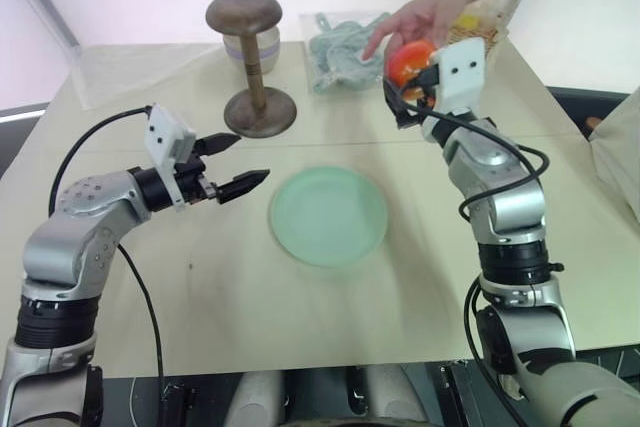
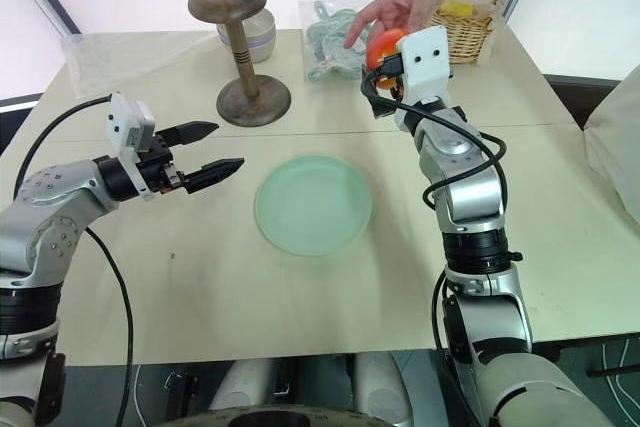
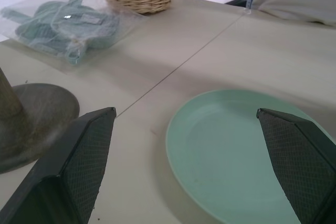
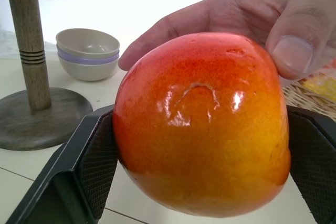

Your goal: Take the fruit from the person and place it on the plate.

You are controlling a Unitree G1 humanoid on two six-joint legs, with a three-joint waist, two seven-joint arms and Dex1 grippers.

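- Leftmost, the left gripper hung level above the table, its two black fingers spread wide with nothing between them, pointing across toward the plate.
- Behind it stood a wooden stand with a domed top and round base, and stacked small bowls sat just behind that.
- At the centre lay the pale mint-green plate, bare, flat on the table, between the two arms and nearer to the left gripper than to the right one.
- Further back, a clear bag of blue-green items lay beside a wicker basket.
- To the right, the person's hand held the red-orange fruit from above, fingers draped over its top.
- The right gripper was raised to it, jaws wide apart, one pad on each side of the fruit; the wrist view showed the fruit sitting squarely between them, close to both pads, not yet clamped.
- Judging from that, the fruit lay directly ahead of the right gripper and already inside its span, so the next move would call only for closing, then carrying it down and toward the left to the plate.
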